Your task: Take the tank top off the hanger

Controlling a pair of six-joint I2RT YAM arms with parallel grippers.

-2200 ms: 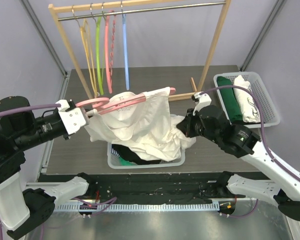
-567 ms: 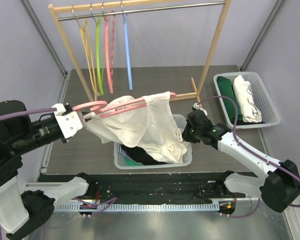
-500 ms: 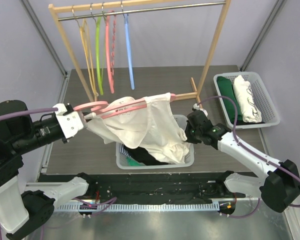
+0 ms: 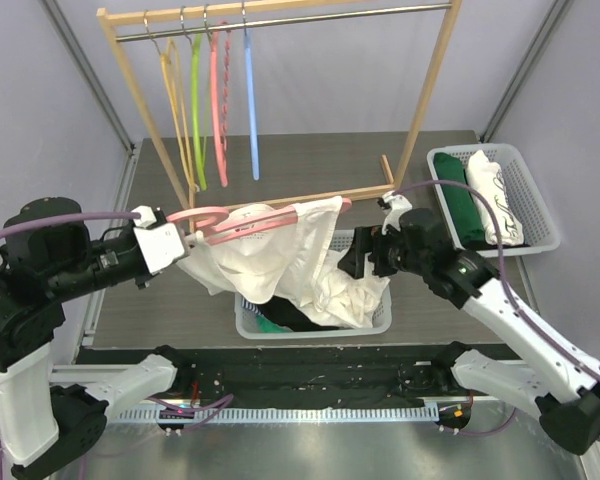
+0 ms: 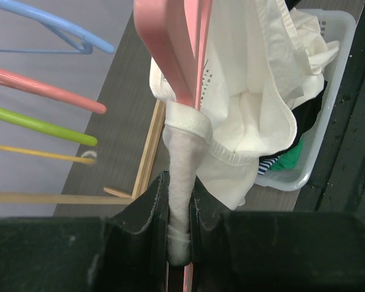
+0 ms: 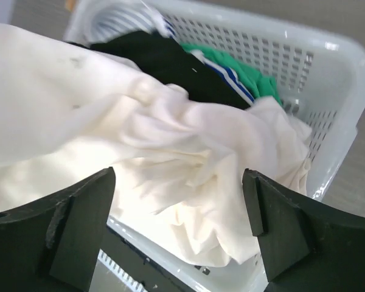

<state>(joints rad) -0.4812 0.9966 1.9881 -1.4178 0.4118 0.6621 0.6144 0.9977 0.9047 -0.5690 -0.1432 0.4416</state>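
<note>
Top view: the left arm reaches in from the left edge, forearm nearly level, its left gripper (image 4: 180, 243) closed on a shoulder arm of a pink hanger (image 4: 280, 215) held roughly horizontal above the table. A white tank top (image 4: 280, 262) is on the hanger and droops into a white basket (image 4: 280, 331) of dark and green clothes. The right arm stretches from the lower right corner, bent at the elbow, with the right gripper (image 4: 352, 262) spread open just beside the right edge of the cloth, holding nothing. Faint grey print near the neckline is too small to read

Left wrist view: the left gripper (image 5: 179, 207) has its fingers (image 5: 147, 210) pinched together on a shoulder strap of the tank top (image 5: 249, 103) and the pink hanger (image 5: 170, 55) beneath it. A short line of dark lettering runs along the fabric beside the hanger, unreadable

Right wrist view: the right gripper (image 6: 176, 225) points down at the basket (image 6: 316, 67), its two dark fingers (image 6: 79, 225) set wide apart and empty. Crumpled folds of the tank top (image 6: 140, 121) lie between and below them, over the black and green clothes (image 6: 231, 70)
</note>
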